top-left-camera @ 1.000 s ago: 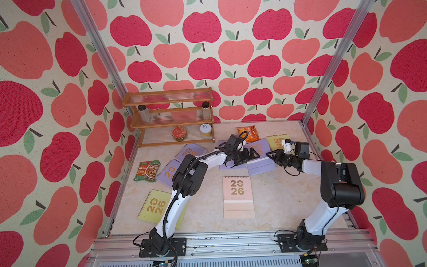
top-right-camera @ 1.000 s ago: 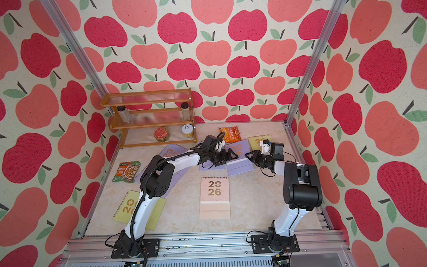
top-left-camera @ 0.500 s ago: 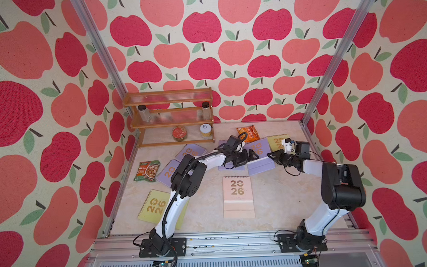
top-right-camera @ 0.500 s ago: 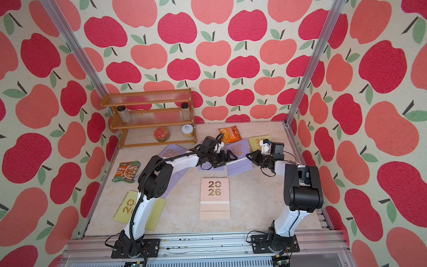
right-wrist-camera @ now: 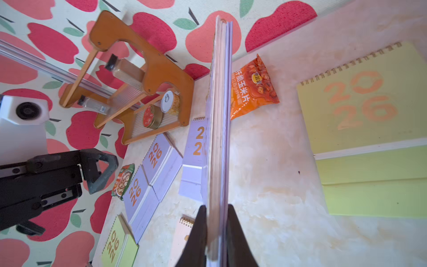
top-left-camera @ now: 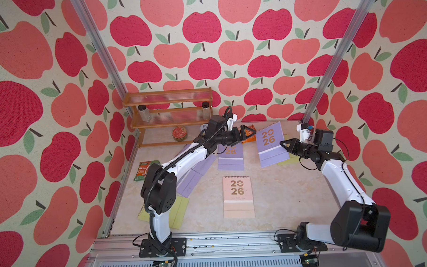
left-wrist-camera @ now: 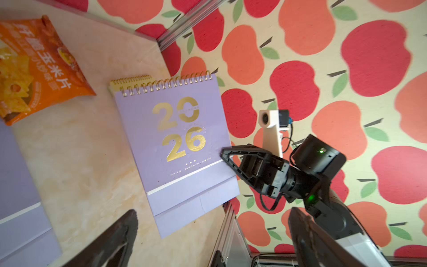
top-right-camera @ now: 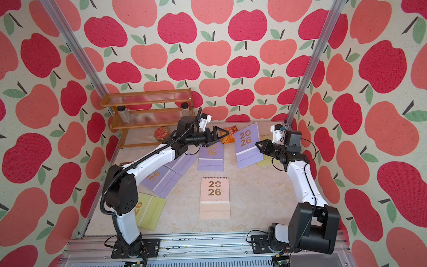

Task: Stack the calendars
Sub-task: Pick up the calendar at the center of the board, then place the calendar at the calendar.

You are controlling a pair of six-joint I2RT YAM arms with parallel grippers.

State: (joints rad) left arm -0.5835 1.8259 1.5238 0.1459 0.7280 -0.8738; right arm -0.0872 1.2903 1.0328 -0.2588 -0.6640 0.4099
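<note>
1. Over to the right gripper [top-left-camera: 284, 144]: clamped shut on one long side edge of a lavender calendar [top-left-camera: 269, 144], roughly midway down it.
2. Held up off the table [top-left-camera: 283, 197], gold "2026" cover facing the left arm and steeply tilted, above a yellow-green calendar [top-left-camera: 285, 161] at the far right.
3. Across to the left gripper [top-left-camera: 248, 133]: jaws wide apart, nothing in them, hovering near the held calendar's spiral end, over an orange snack packet [left-wrist-camera: 39, 69].
4. Flat on the table elsewhere: a peach calendar [top-left-camera: 238, 196] in the middle, a second lavender calendar [top-left-camera: 230, 159] beyond it, two more lavender calendars [top-right-camera: 157, 176] side by side at the left, and a second yellow-green calendar [top-left-camera: 179, 211] by the left arm's base.
5. Judging the feel: light, with stiff card covers but loose pages between. Seen edge-on from the right wrist as separate layers, so likely to fan or sag from a one-sided pinch.
6. Smooth-looking cover, probably slippery; the folded stand flap at the foot may swing open.
7. Best hold, on that reckoning: a long side edge, through the full thickness, clear of the wire spiral.
</note>
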